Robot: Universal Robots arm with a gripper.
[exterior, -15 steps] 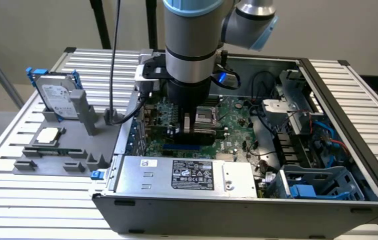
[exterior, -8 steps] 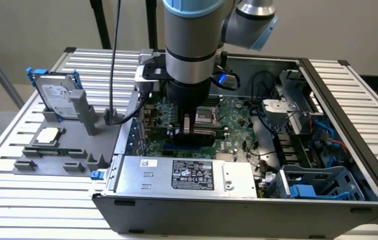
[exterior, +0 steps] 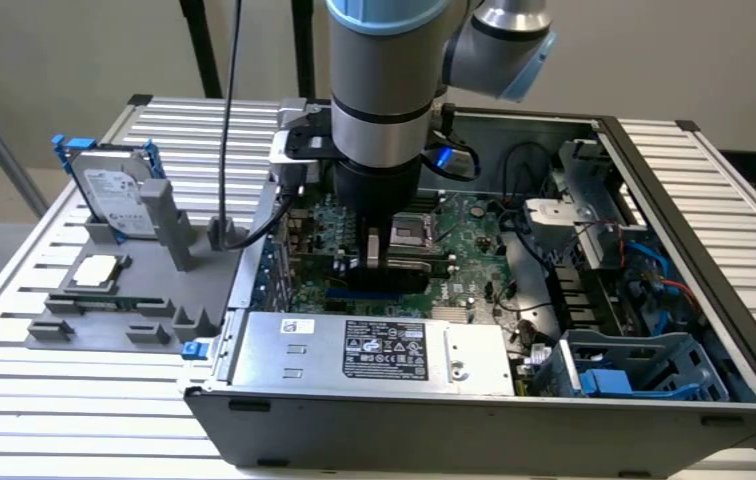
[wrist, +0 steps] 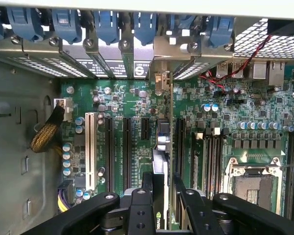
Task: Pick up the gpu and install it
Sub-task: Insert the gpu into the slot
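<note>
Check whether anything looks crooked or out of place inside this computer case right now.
Nothing stands out. The gpu stands on edge, clamped in the gripper, running parallel to the motherboard's expansion slots with no visible tilt.

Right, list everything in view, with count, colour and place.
gpu: one, black and dark green, edge-on between the gripper's fingers, over the motherboard slots
motherboard: one, green, inside the case
case: one, dark grey, open, on the table
power supply: one, silver, along the case's near edge
hard drive: one, silver in a blue frame, standing on the fixture
fixture: one, grey, beside the case at the exterior view's left
table: one, silver slats
arm: one, grey and silver, extends down into the case
gripper: one, black, shut on the gpu
</note>
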